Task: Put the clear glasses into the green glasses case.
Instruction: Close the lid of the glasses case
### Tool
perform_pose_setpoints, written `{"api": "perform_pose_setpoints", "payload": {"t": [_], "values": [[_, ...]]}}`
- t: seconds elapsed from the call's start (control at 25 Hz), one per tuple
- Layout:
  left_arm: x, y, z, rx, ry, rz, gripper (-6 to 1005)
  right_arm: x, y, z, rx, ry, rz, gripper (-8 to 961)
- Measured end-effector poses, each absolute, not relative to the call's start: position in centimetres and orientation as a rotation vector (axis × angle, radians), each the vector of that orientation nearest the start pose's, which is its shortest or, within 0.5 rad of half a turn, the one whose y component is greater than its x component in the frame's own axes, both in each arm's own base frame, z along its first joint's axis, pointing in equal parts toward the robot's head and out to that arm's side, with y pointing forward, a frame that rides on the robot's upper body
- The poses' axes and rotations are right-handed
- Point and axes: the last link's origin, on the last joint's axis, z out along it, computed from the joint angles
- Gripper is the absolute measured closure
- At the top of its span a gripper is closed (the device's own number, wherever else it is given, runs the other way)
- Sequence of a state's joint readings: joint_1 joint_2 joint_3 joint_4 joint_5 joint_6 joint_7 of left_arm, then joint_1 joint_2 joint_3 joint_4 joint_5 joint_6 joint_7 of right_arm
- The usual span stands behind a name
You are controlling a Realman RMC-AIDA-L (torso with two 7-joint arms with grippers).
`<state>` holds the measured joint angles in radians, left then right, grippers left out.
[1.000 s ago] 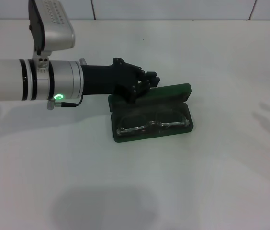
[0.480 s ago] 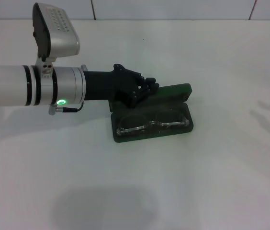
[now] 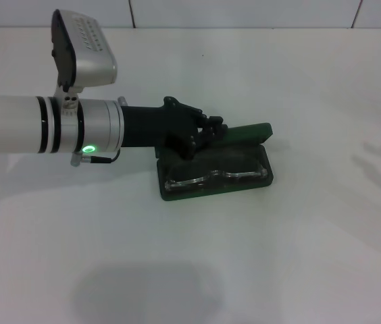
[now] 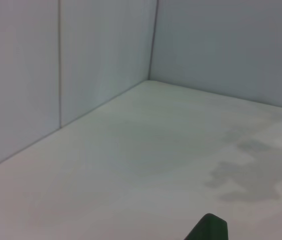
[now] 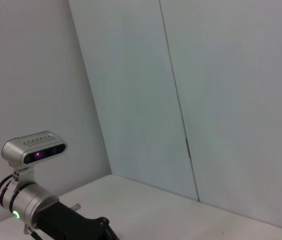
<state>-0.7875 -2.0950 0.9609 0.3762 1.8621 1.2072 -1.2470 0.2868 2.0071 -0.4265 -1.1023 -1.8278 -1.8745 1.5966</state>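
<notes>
The green glasses case (image 3: pixel 177 192) lies on the white table, its base facing me. The clear glasses (image 3: pixel 211 177) lie inside the base, lens toward the front. The case lid (image 3: pixel 251 132) stands raised behind the base, seen nearly edge-on. My left gripper (image 3: pixel 216 127) is shut, with its tips against the lid's middle, just over the back of the base. A dark green corner of the lid (image 4: pixel 208 230) shows in the left wrist view. My right gripper is out of view; its wrist view shows the left arm (image 5: pixel 56 215) from afar.
The white table (image 3: pixel 298 256) runs to a tiled wall (image 3: pixel 244 12) at the back. The left forearm (image 3: pixel 42 125) with its wrist camera reaches in from the left, above the table.
The lid has tilted a little further toward edge-on. The left gripper has moved slightly right and down with it. The glasses have stayed in the base.
</notes>
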Motion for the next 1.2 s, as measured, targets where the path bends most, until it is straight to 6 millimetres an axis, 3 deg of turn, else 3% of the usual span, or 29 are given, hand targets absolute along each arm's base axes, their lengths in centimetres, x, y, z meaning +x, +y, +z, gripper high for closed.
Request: {"api": "perform_pose_setpoints", "payload": {"t": [1.2], "values": [[-20.7,34.5,-9.7,-2.996,-0.428,-0.492,877,29.2,26.8,14.6,-2.433,0.576,0.804,511]]}}
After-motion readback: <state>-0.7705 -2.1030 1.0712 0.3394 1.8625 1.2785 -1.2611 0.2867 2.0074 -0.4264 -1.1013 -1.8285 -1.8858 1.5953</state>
